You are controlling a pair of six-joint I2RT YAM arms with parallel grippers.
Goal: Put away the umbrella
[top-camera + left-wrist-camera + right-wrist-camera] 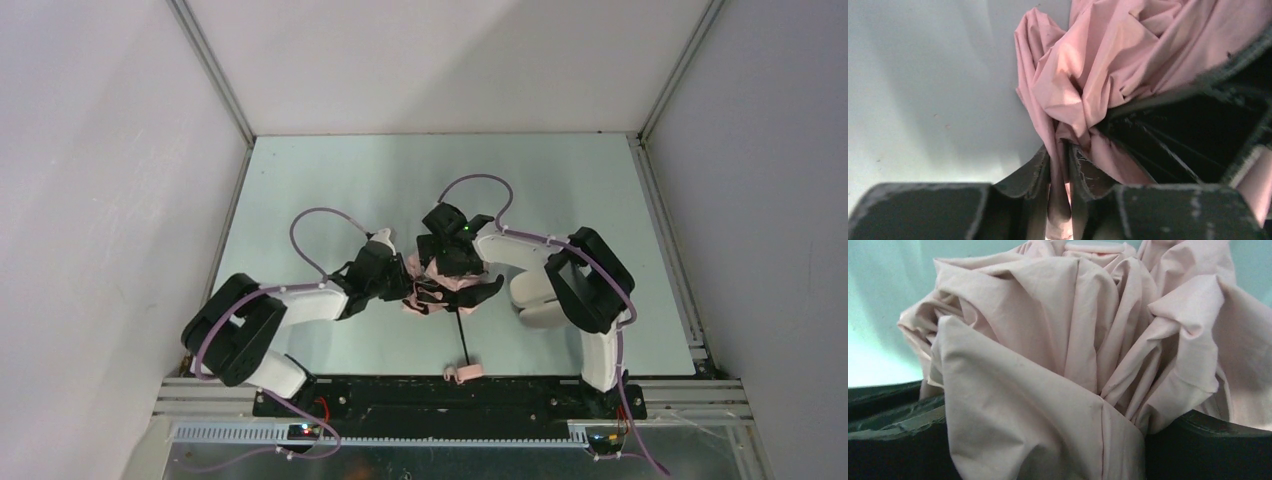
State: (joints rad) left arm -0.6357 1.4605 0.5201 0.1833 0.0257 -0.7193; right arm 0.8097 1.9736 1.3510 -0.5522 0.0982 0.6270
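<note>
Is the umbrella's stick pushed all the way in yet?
No, the thin shaft sticks out from the pink fabric down to the handle.
</note>
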